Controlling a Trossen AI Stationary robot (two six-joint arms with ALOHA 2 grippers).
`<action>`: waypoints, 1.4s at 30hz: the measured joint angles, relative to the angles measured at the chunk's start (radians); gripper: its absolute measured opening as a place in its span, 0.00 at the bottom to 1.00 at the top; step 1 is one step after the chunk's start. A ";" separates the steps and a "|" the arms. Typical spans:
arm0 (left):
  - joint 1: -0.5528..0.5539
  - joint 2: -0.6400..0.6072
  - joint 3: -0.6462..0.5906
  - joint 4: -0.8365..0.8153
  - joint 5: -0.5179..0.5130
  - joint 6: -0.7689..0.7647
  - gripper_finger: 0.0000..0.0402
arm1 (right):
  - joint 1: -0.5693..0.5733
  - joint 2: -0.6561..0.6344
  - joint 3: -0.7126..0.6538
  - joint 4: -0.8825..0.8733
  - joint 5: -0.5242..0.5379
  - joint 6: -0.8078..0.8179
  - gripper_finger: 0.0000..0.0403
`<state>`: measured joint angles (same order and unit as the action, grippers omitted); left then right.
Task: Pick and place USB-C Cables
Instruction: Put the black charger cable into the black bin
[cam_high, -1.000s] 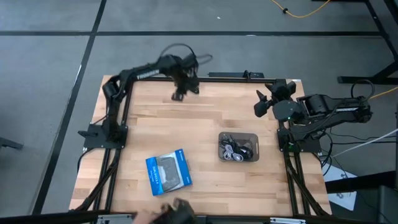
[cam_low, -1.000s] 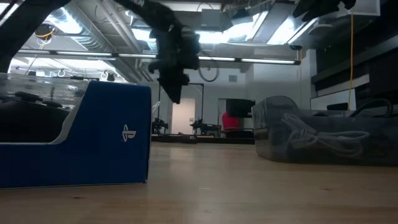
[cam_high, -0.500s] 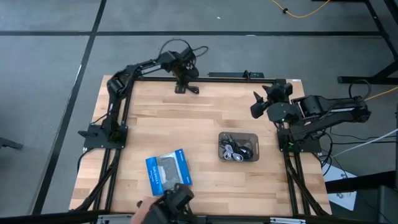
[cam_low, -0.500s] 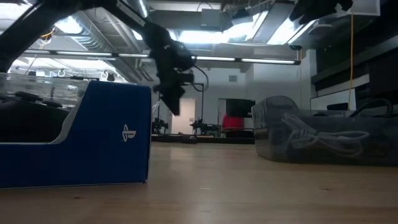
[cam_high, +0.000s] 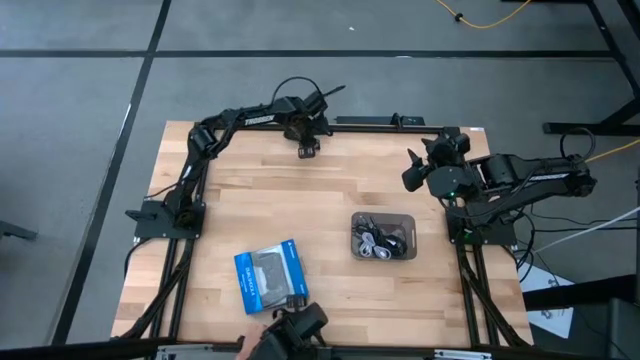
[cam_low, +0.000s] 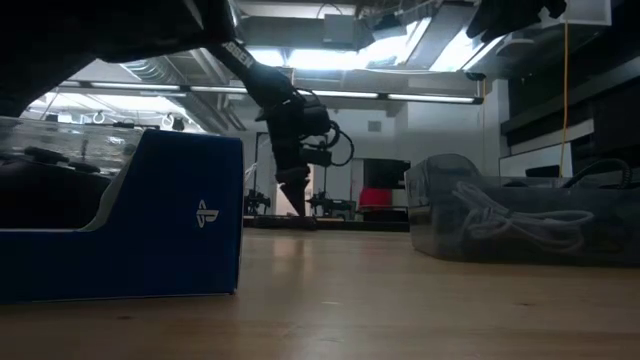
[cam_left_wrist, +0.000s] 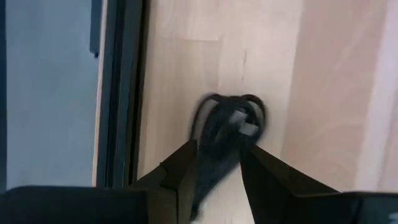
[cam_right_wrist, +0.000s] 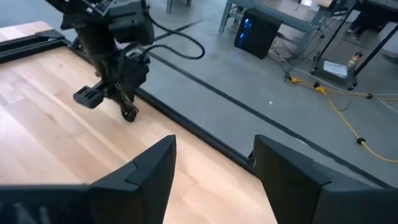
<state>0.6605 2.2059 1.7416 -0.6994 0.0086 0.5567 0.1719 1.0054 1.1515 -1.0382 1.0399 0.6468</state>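
1. Left gripper (cam_high: 308, 146) at the table's (cam_high: 250, 210) far edge, fingers part open just above a black USB-C cable (cam_left_wrist: 228, 122).
2. Cable looks light, soft and floppy; best gripped across the bunched coil.
3. Coiled, with its long axis running from the loops at the top down and slightly left in the left wrist view.
4. More cables (cam_high: 378, 240) lie in the clear bin (cam_high: 383, 219).
5. Right gripper (cam_high: 415, 170) waits open, near the table's right edge.
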 joint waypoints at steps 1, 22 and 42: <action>0.000 0.000 0.000 0.000 -0.009 -0.010 0.29 | 0.000 0.000 0.000 -0.002 -0.010 0.000 0.55; -0.021 0.053 0.005 -0.143 -0.055 -0.051 0.24 | 0.001 0.001 0.000 -0.023 -0.069 0.003 0.55; -0.154 0.065 0.326 -0.447 -0.041 -0.109 0.00 | 0.001 0.001 0.000 -0.023 -0.100 0.006 0.55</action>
<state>0.5069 2.2711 2.0679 -1.1461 -0.0323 0.4480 0.1726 1.0061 1.1515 -1.0607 0.9401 0.6525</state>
